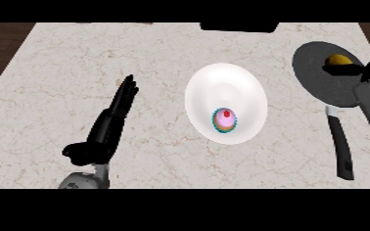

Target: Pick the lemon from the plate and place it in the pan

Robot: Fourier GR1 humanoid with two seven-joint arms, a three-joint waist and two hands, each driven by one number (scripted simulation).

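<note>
Looking steeply down, a pale marbled tabletop [72,68] is seen, with a white plate [225,85] near its middle. On the plate's near part a small cupcake-like item [225,120] is set, pink with a red top and a teal rim; its exact kind is hard to make out. At the right, a dark pan [318,73] is shown, its right side partly hidden by the right hand and its black handle [341,147] running toward the viewer. The lemon [336,59] is seen over the pan's inner surface, only its yellow top visible. The right hand [345,70] is largely cut off by the right edge; dark fingers cross just below the lemon and appear to be curled on it, though the contact is partly hidden. The left hand [108,122] is shown well left of the plate, fingers straight and pointing away, nothing held, with its grey forearm [85,180] entering from below. A dark object [239,27] at the far edge is truncated and cannot be identified.
</note>
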